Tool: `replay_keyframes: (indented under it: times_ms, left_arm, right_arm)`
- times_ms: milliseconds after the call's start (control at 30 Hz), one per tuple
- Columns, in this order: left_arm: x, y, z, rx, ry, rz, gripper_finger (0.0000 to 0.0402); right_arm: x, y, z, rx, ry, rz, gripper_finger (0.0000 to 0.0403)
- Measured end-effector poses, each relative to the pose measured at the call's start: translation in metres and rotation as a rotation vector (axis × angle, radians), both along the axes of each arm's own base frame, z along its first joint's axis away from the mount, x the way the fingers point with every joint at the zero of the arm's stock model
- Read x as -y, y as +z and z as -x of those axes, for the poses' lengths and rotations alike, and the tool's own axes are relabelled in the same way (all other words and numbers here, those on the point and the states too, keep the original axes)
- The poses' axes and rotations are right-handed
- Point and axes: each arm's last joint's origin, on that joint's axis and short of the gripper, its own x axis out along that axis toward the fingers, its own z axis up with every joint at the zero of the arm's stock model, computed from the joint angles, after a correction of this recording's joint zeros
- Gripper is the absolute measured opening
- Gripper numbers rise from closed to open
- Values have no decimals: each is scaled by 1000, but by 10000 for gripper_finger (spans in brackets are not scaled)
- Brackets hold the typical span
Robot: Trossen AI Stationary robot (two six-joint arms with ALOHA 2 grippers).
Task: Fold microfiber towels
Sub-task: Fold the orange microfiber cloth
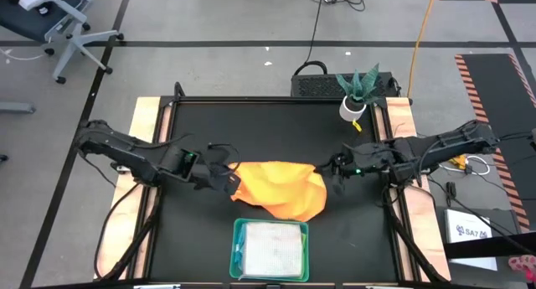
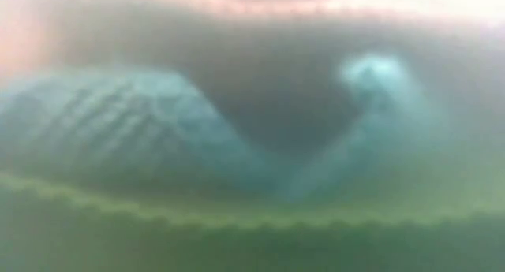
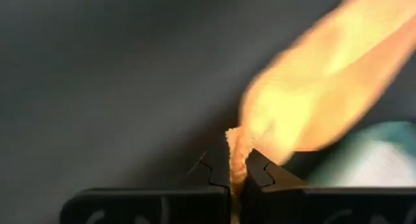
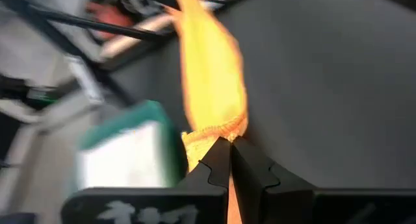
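A yellow-orange microfiber towel (image 1: 280, 188) is stretched between my two grippers above the middle of the black table. My left gripper (image 1: 229, 178) is shut on its left end and my right gripper (image 1: 325, 167) is shut on its right end. The towel's middle sags toward the table's near edge; whether its lower edge (image 1: 303, 212) touches the table I cannot tell. A pale grey-white towel (image 1: 270, 249) lies flat inside the teal tray (image 1: 238, 239) near the front edge. The low view is filled by a blurred teal shape close to the lens. My left gripper pinches a bunched corner of the orange towel (image 3: 236, 160) between its two fingers; the cloth's hemmed edge sticks up between the fingertips. The fingers slant down from the table's left. The towel runs away from them toward the other gripper, lifted at this end. My right gripper pinches the towel's stitched edge (image 4: 218, 132) between its two fingers, at the opposite end. The fingers come nearly level from the table's right, tipped a little down. The cloth rises clear of the table here and stretches toward the left gripper.
The teal tray (image 4: 130, 152) stands just in front of the hanging towel. A potted plant (image 1: 358, 92) sits at the table's far right corner. Bare black table (image 1: 251, 130) lies behind the towel. Wooden rails (image 1: 144, 138) run along both sides.
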Motion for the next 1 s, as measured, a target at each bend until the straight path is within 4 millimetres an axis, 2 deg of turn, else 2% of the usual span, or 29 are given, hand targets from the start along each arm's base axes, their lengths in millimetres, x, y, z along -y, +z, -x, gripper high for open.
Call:
replay_keyframes:
  times_ms: [167, 467, 767, 1000]
  left_arm:
    - [-20, -10, -5, -97, 51, -45, 1]
    - [-66, -14, -18, -154, 52, -139, 1]
    - [-125, -15, -11, -271, 68, -240, 1]
    - [-162, -23, -6, -255, 37, -224, 2]
  right_arm:
    - [17, -10, 4, -127, -66, 112, 0]
    - [48, -12, 2, -167, -147, 227, 0]
    - [86, -28, -10, -281, -270, 262, 0]
    - [109, -44, -27, -319, -326, 266, 0]
